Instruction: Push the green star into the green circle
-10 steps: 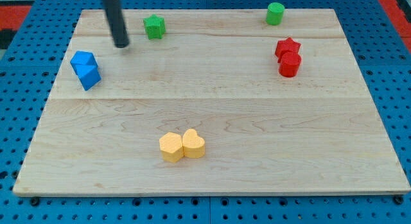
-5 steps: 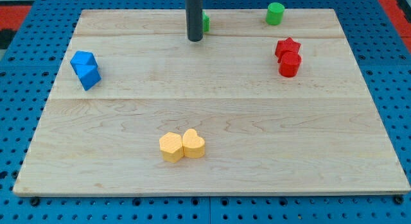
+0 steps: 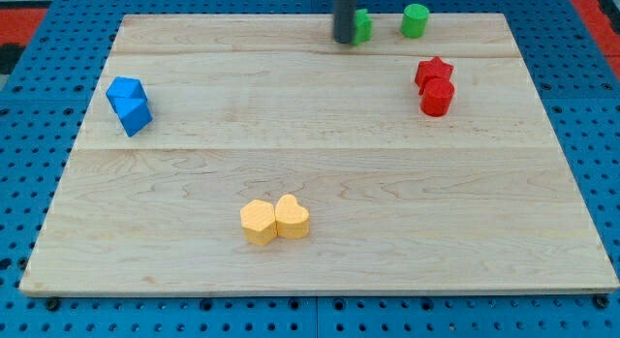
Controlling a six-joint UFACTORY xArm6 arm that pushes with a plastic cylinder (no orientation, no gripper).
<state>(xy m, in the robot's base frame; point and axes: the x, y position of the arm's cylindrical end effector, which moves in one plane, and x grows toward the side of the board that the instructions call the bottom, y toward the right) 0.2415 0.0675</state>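
Camera view, top edge of the wooden board [image 3: 320,154]: my tip [image 3: 344,40] sits against the left side of the green star [image 3: 361,26], partly covering it. Rod only, nothing to open or close, nothing held. Green circle [image 3: 416,20] stands near, to the star's right, apart from it. Red star [image 3: 434,71] touches the red cylinder [image 3: 437,98] below it.

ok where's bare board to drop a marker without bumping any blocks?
Widest free patch: the middle of the board, bordered by the blue blocks, the red blocks and the yellow blocks. The bottom corners either side of the yellow pair are bare too. Crowded: the top edge, where my tip sits against the green star, near the green circle.
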